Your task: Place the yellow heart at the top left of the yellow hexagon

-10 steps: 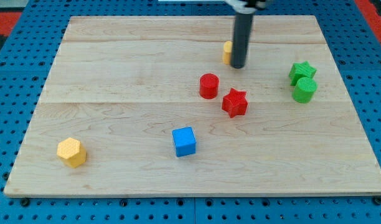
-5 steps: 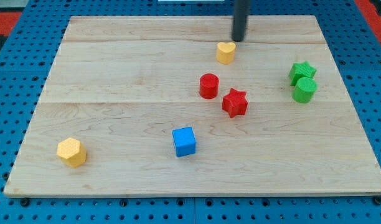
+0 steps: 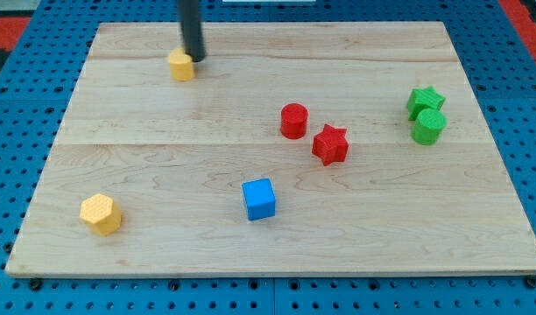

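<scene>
At the board's eleven o'clock, my tip (image 3: 194,59) touches the yellow heart (image 3: 181,65) from its one o'clock, holding nothing. Mid-push: next shove it toward seven o'clock, stopping just at eleven o'clock of the yellow hexagon (image 3: 101,213).

Yellow heart (image 3: 181,65): small yellow block, heart outline hard to make out at this size; lies flat on the wooden counter (image 3: 163,175) in the upper left of the frame, near the counter's far edge, right of the view's left margin and left of centre.

Yellow hexagon (image 3: 101,213): small yellow six-sided block, flat face up, lighter top and darker orange-tinted sides; lies flat in the lower left of the frame, near the counter's lower left corner. The two lie well apart, the heart above and slightly right of the hexagon.
</scene>
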